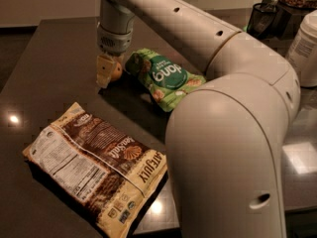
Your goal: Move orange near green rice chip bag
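The orange (pixel 118 72) is a small round fruit on the dark table, right beside the open fingers of my gripper (pixel 108 74). A yellowish finger (pixel 103 71) covers its left side. The green rice chip bag (pixel 161 77) lies flat just to the right of the orange, its near end almost touching it. The gripper hangs straight down from the arm at the bag's left end, open beside the orange.
A larger brown-and-cream bag (pixel 96 165) lies at the front left of the table. My arm's big elbow (pixel 233 148) fills the right foreground. A black mesh cup (pixel 262 15) and a white container (pixel 304 46) stand at the back right.
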You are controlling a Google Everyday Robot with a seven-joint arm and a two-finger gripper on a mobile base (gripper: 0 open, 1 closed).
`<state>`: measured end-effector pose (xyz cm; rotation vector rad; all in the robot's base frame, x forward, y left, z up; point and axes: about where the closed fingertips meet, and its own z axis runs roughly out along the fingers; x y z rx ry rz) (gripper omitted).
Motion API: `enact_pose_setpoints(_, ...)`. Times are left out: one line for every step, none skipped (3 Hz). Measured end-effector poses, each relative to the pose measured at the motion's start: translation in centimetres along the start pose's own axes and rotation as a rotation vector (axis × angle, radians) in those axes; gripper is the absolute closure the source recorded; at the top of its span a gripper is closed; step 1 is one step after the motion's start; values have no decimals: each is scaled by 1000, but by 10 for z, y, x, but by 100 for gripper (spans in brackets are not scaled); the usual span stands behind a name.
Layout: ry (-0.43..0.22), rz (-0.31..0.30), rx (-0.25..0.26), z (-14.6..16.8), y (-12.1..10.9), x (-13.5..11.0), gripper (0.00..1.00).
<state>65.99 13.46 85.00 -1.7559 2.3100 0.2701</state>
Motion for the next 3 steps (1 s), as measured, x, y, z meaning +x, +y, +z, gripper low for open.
enact_pose_setpoints(4, -2, 2, -1, -2, 1, 0)
enact_pose_setpoints(-11, -19, 34, -17, -5, -8, 0)
enact_pose_setpoints(-11, -19, 34, -17, -5, -8, 0)
